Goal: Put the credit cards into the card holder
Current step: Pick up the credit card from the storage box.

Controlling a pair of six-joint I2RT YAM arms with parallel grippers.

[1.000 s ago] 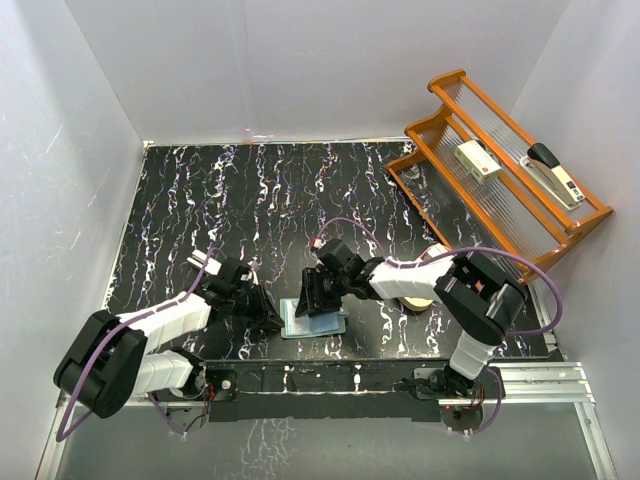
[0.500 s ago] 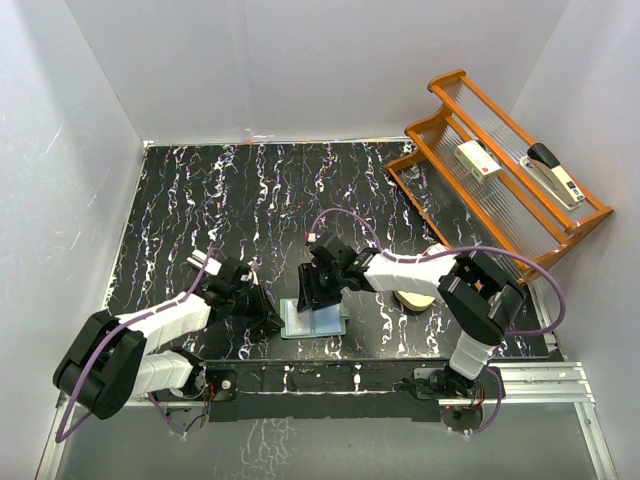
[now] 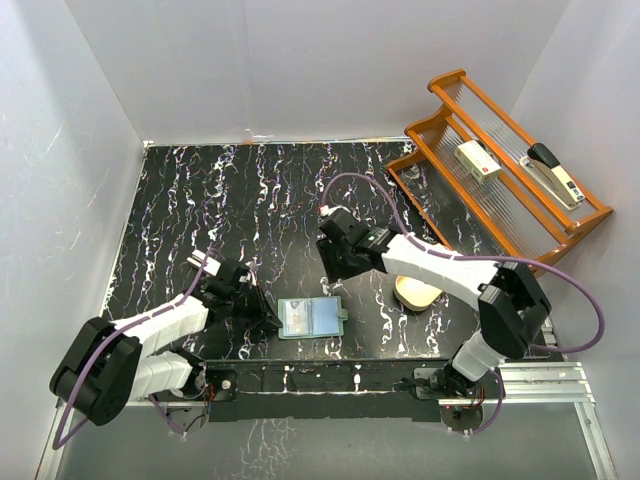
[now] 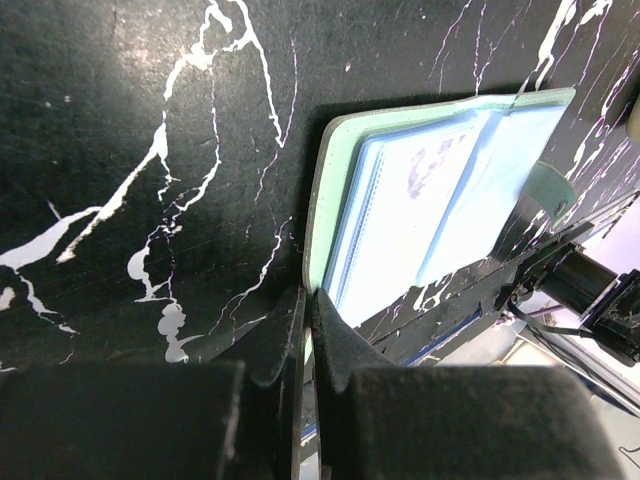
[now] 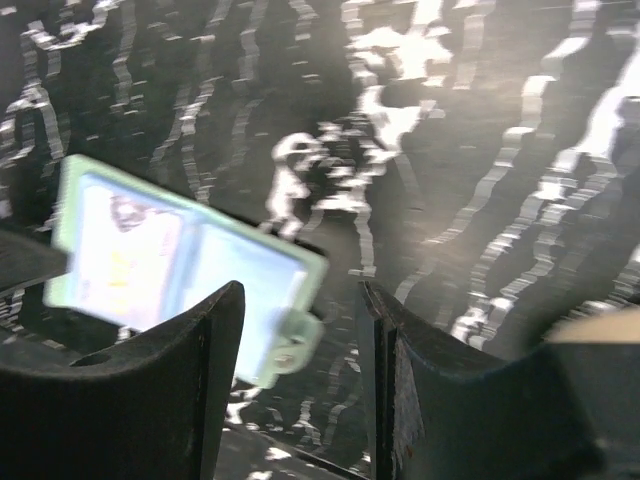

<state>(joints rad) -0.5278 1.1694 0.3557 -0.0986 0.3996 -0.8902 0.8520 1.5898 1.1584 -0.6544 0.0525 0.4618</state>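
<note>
Black desk veined with white, boxed in by white walls. The card holder lies open by the near edge, its long axis along that edge and its snap tab pointing right. A pale blue card sits inside, print unreadable. The left hand is clamped on its left rim; the right hand hangs apart, empty

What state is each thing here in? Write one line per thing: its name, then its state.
Sage-green folding card holder: open, flat on the table.
Pale blue credit card: inside the open holder.
Left gripper: shut on the card holder's edge.
Right gripper: open, empty, above the table.
Black stapler: closed, lying on the orange rack.
</note>
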